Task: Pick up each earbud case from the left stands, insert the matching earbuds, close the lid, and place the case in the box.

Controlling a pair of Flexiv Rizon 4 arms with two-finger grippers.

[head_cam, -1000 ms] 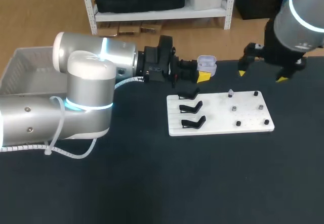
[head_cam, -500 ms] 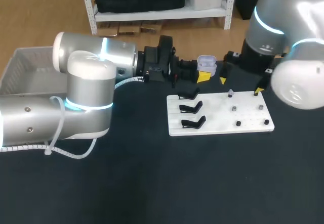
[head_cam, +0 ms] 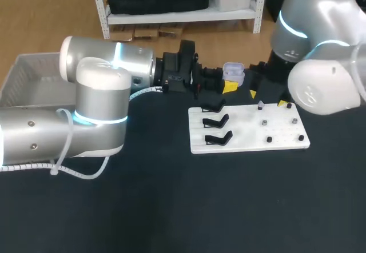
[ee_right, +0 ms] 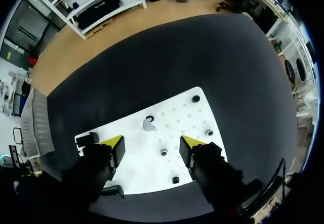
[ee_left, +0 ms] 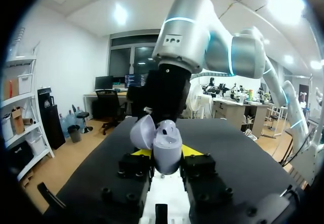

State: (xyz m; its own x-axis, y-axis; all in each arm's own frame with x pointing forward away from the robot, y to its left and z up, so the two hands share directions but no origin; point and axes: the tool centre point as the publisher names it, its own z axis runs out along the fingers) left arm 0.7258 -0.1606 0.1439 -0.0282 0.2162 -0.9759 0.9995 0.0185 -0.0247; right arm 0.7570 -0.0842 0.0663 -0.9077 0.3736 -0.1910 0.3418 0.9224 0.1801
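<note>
My left gripper [head_cam: 229, 85] is shut on a lavender earbud case [head_cam: 233, 70] and holds it beyond the board's far edge with the lid up. In the left wrist view the case [ee_left: 166, 148] stands between the yellow tips of the left gripper [ee_left: 167, 155], its lid [ee_left: 143, 132] swung open. My right gripper [head_cam: 267, 99] hangs open over the white board [head_cam: 249, 130], with nothing between its fingers. A small lavender earbud [head_cam: 260, 105] sits on the board. In the right wrist view the earbud [ee_right: 149, 125] lies just ahead of the right gripper [ee_right: 152, 144].
Three black stands [head_cam: 216, 121] line the board's left side, all bare. Several dark pegs [head_cam: 295, 120] dot its right half. A grey basket [head_cam: 28, 81] sits at the table's left end.
My right arm has swung in from the back right and come down over the board near the earbud, and its fingers have narrowed. The left arm and the case have not moved.
</note>
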